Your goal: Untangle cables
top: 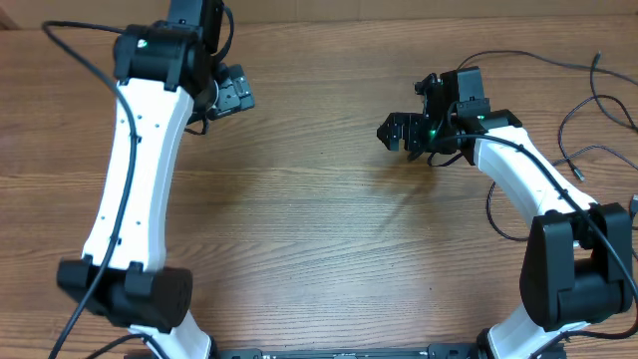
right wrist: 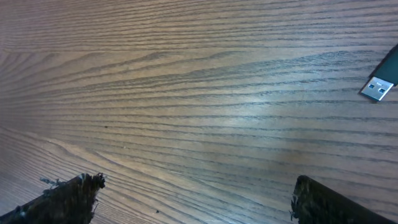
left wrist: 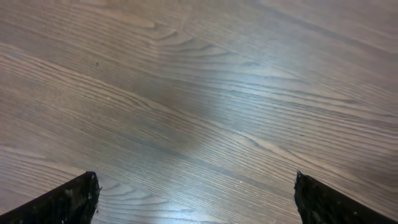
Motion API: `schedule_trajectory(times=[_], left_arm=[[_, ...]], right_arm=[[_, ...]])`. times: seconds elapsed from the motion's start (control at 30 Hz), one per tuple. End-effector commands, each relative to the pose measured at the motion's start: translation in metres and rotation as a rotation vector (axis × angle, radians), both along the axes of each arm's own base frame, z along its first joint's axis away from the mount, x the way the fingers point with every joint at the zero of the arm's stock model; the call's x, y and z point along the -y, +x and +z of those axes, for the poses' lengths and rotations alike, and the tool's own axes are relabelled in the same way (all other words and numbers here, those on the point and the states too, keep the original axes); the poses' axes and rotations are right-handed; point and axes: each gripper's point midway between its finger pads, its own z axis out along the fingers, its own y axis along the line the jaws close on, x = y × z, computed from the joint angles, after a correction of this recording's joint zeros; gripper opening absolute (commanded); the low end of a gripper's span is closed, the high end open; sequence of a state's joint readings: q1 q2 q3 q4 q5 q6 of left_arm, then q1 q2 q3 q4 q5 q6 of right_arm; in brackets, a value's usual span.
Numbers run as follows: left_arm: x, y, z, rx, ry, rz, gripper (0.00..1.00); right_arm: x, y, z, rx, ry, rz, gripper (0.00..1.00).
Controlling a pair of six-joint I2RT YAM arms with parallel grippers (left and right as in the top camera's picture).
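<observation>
The cables (top: 596, 85) are thin black cords spread loosely over the far right of the table in the overhead view. One has a small pale plug tip (top: 581, 172). A silver USB plug (right wrist: 378, 89) lies at the right edge of the right wrist view. My right gripper (top: 399, 132) (right wrist: 196, 186) is open and empty, left of the cords and pointing away from them. My left gripper (top: 237, 95) (left wrist: 196, 186) is open and empty at the far left over bare wood, with no cable near it.
The wooden table (top: 319, 229) fills all views. Thicker black wires (top: 75, 50) run along both arms; one loops past the left arm. The right arm's base (top: 573, 274) stands at the front right, close to the cords.
</observation>
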State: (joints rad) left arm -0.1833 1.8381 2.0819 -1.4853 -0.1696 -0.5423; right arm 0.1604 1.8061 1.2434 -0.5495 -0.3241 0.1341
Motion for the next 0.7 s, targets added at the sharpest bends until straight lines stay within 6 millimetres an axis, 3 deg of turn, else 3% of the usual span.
schedule_trajectory(times=[0.0, 0.13, 0.27, 0.5, 0.67], left_arm=[[0.018, -0.015, 0.032, 0.085, 0.002, -0.072, 1.00], [0.048, -0.029, 0.046, 0.124, -0.012, -0.158, 1.00], [0.084, -0.056, 0.066, 0.169, -0.010, -0.312, 1.00], [0.077, -0.079, 0.080, 0.218, -0.018, -0.341, 1.00], [0.063, -0.072, 0.089, 0.403, 0.008, -0.288, 1.00]], right_arm=[[0.001, 0.001, 0.001, 0.012, -0.009, 0.000, 1.00], [0.001, 0.001, 0.001, 0.012, -0.009, 0.000, 1.00], [0.001, 0.001, 0.001, 0.012, -0.009, 0.000, 1.00], [0.001, 0.001, 0.001, 0.012, -0.009, 0.000, 1.00], [0.001, 0.001, 0.001, 0.012, -0.009, 0.000, 1.00]])
